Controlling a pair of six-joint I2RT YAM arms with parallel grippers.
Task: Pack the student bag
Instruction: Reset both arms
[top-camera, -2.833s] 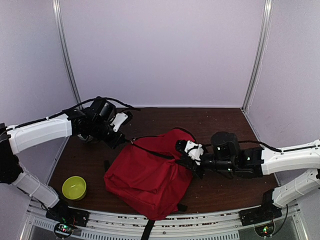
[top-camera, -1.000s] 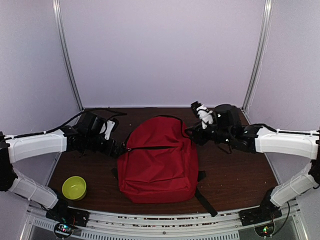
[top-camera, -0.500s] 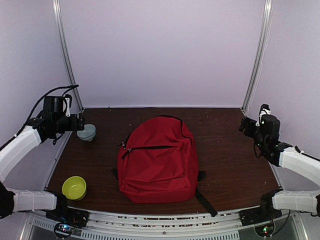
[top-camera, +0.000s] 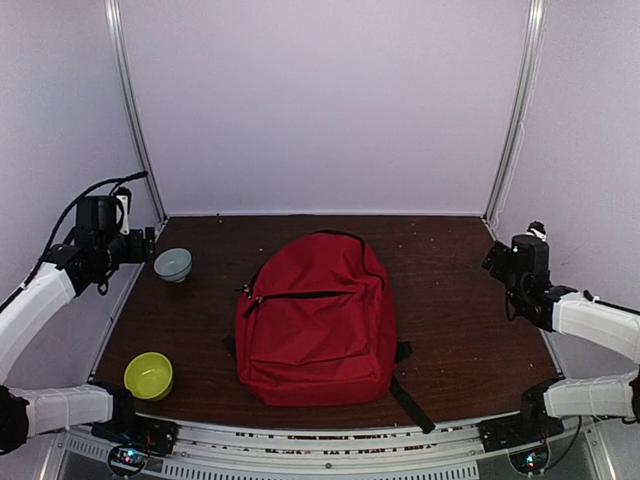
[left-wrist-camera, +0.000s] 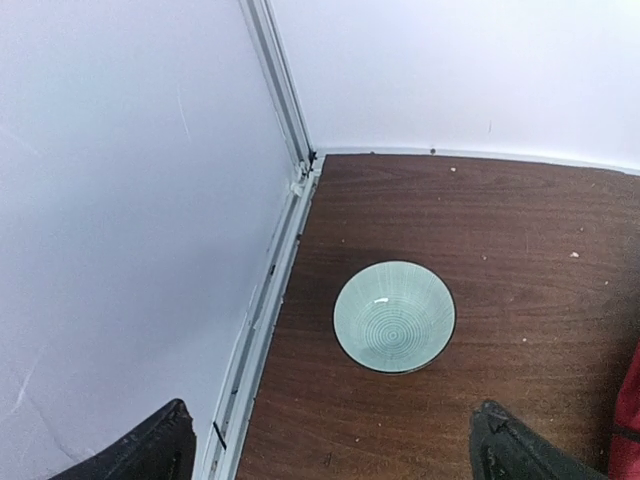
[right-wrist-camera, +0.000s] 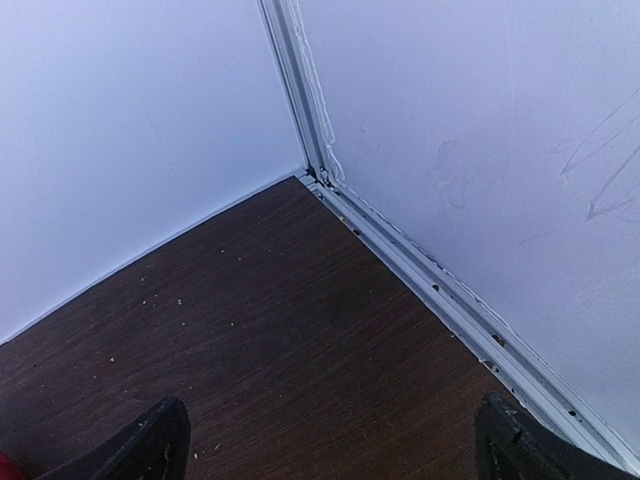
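The student bag is a large red backpack lying flat in the middle of the table, zips shut, a black strap trailing from its near right corner. My left gripper hangs open at the far left, well away from the bag, above a pale green bowl. In the left wrist view the left gripper holds nothing, and the bag's edge shows at the right. My right gripper is open by the right wall. In the right wrist view the right gripper is spread wide over bare wood.
The pale green bowl sits near the back left corner. A yellow-green bowl stands at the front left. White walls and metal corner posts close in the table on three sides.
Both arms let go of the bag, which now lies flat and centred, and pulled back to the side walls. Both grippers opened wide. The bag has not moved in the last half second.
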